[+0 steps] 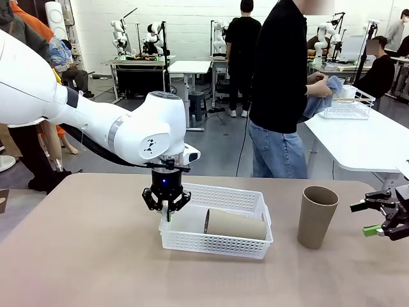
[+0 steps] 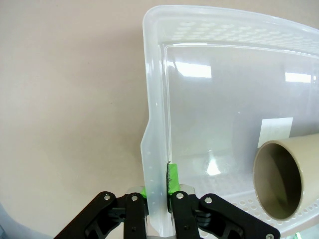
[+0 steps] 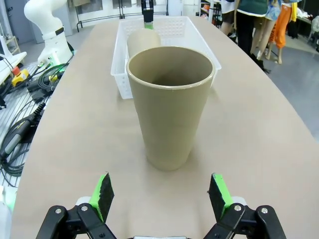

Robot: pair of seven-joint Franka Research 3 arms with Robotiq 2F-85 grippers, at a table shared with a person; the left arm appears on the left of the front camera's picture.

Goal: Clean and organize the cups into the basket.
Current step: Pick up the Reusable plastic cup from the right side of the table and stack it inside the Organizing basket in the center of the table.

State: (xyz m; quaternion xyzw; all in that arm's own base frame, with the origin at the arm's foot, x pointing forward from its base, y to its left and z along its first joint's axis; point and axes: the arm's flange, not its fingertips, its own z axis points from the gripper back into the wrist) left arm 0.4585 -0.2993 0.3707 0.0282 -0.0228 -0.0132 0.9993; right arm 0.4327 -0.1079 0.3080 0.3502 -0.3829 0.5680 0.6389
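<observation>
The cup (image 1: pixel 317 217) stands on the counter (image 1: pixel 96 256); it looks light and easy to squash, so hold its middle gently. The right end effector (image 3: pixel 162 194) is spread apart near it. The left end effector (image 2: pixel 158 186) pinches the basket (image 1: pixel 217 246) wall.

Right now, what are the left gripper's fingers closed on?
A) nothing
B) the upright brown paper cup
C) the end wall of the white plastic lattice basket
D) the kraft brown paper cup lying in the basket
C: in the left wrist view the left gripper's green pads sit on either side of the white plastic lattice basket's end wall, pinching it.
</observation>
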